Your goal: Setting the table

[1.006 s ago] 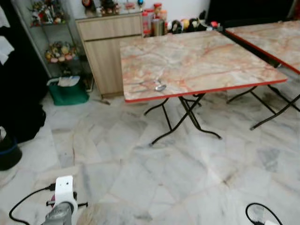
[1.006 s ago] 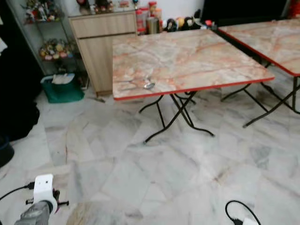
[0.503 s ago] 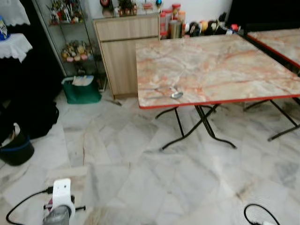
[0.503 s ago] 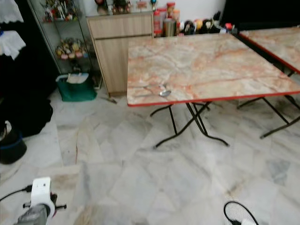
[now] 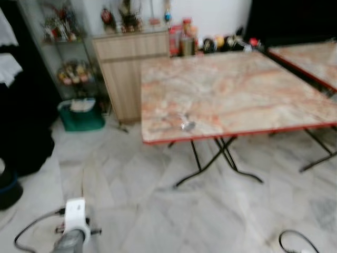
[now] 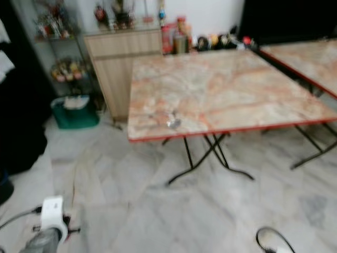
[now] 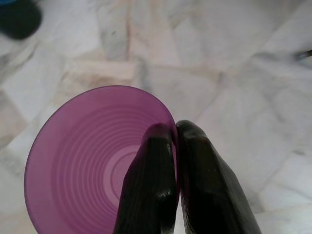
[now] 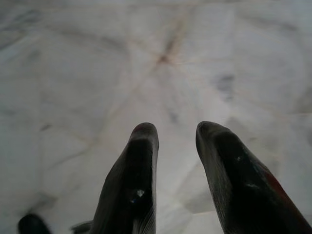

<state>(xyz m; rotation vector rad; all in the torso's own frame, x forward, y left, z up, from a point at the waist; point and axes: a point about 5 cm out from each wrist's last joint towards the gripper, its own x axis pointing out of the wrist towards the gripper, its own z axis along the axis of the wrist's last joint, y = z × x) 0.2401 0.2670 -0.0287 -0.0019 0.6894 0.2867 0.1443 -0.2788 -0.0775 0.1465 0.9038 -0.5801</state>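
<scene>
The left hand [image 7: 175, 127] pinches the rim of a purple cup [image 7: 83, 161], one black finger inside the wall and one outside, pressed together on it. The cup hangs low over the pale marble floor [image 5: 158, 205], its ribbed inside facing the wrist camera. From the head views the left arm [image 5: 71, 234] sits low at the robot's left side, a black cable looping off it.

The right hand [image 8: 175, 134] hangs over the same floor with its two fingers spread apart and nothing between them.

Ahead stands a folding table [image 5: 237, 89] with a pink-veined marble top, a red edge and crossed black legs. A metal spoon [image 5: 187, 125] lies on it close to the near edge, toward the near left corner. A second table [image 5: 310, 58] of the same kind stands off to the right. Against the wall behind are a wooden cabinet [image 5: 126, 68] with ornaments on top and jars beside it, a glass shelf of ornaments [image 5: 68, 63], and a green bin [image 5: 81, 115] on the floor. The head views are slightly blurred.
</scene>
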